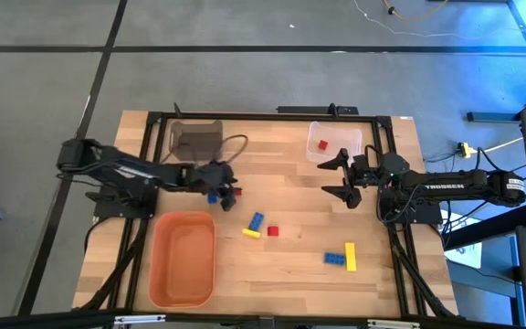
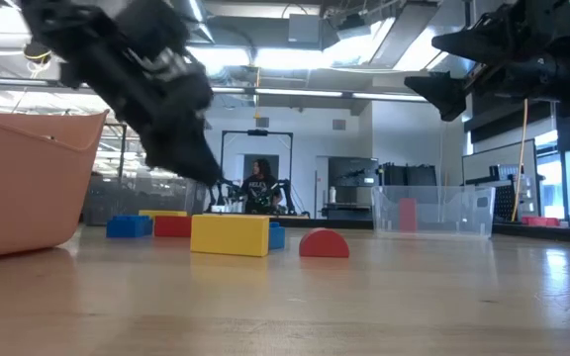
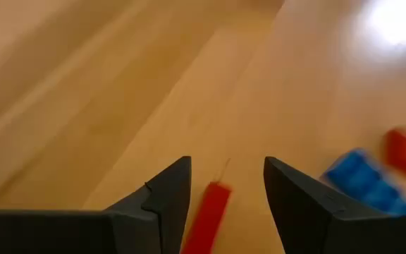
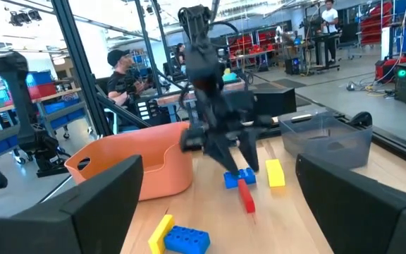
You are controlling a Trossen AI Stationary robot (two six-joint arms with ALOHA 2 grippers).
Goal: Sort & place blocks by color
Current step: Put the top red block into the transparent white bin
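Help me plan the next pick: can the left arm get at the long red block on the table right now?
Probably yes. The left pincer is open, its fingers either side of the red block, and bare table surrounds it except for a blue block right at one end. Another blue block lies off to one side.

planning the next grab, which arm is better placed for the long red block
Left. The left gripper hangs right over the long red block, jaws open astride it; the right gripper waits near the clear bin.

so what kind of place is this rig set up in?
Looks like a robotics lab or workshop, not a home. A person sits at a workbench behind the wooden table, red storage racks line the back, and another robot rig stands farther off.
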